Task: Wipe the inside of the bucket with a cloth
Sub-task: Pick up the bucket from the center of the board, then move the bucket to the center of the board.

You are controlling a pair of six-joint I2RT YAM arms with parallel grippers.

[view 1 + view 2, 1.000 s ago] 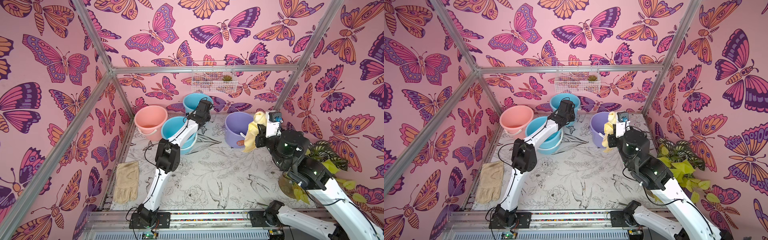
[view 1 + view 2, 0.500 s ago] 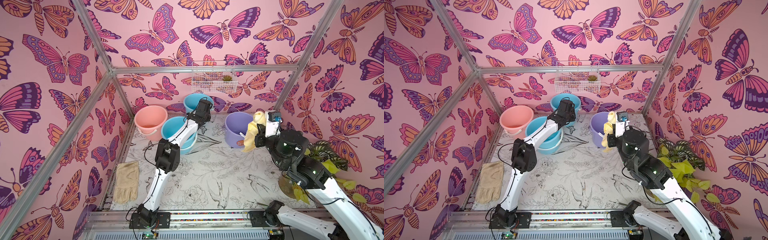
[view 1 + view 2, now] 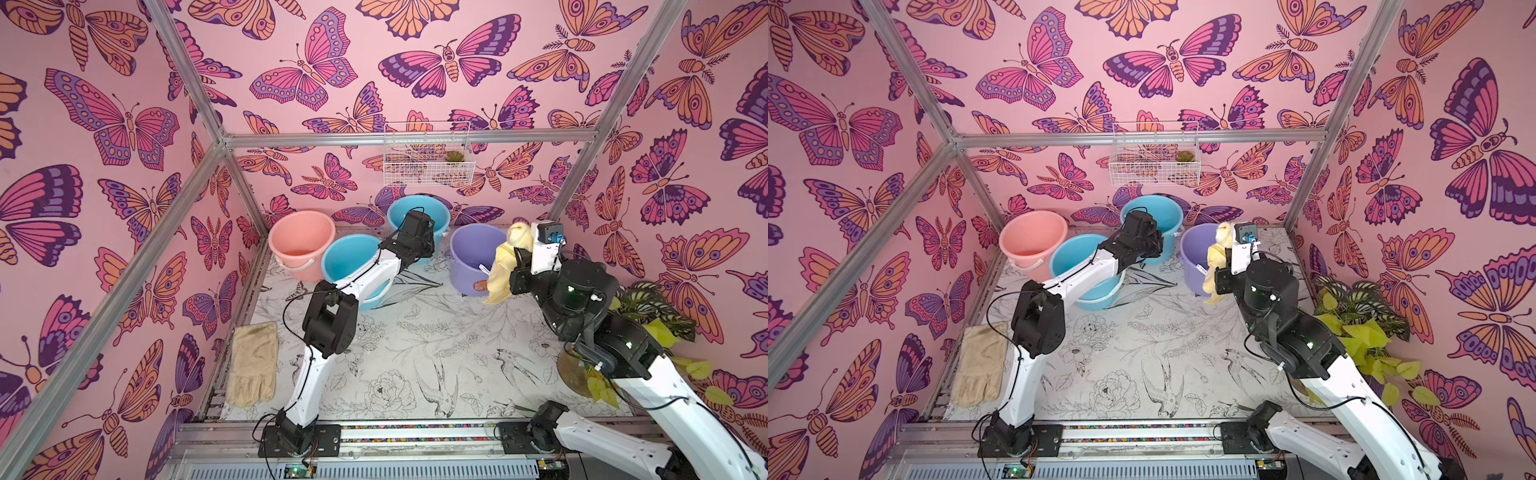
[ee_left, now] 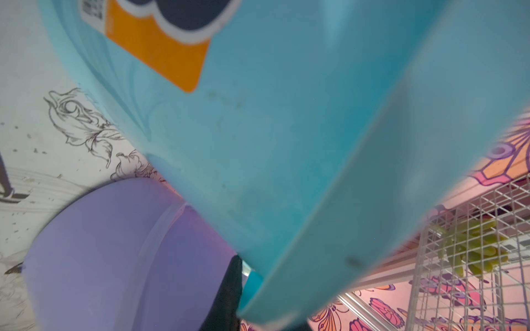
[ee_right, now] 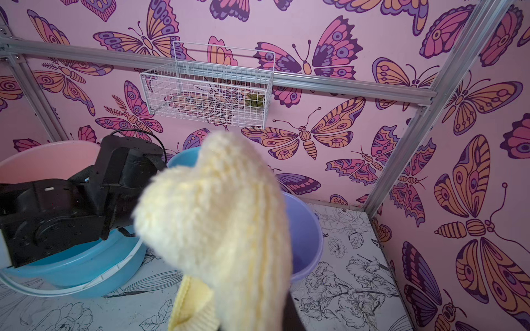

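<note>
Both top views: right fingers (image 3: pixel 520 259) pinched shut on the cloth (image 3: pixel 503 268) (image 3: pixel 1213 266), which dangles centre-right at the purple bucket (image 3: pixel 467 253) edge. Left fingers (image 3: pixel 426 247) are closed by the rear blue bucket (image 3: pixel 415 210). Left wrist: the rear blue bucket (image 4: pixel 286 143) wall fills the frame. Right wrist: the cloth (image 5: pixel 218 217) is dead centre and blurry.

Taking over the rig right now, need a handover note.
Left gripper: shut at the rim of the far light-blue plastic bucket; grip unclear.
Right gripper: shut on the soft pale yellow cloth, raised beside the purple plastic bucket.
Done: cloth picked up.
To do: lower cloth into the bucket, wipe its inside walls and bottom.
</note>
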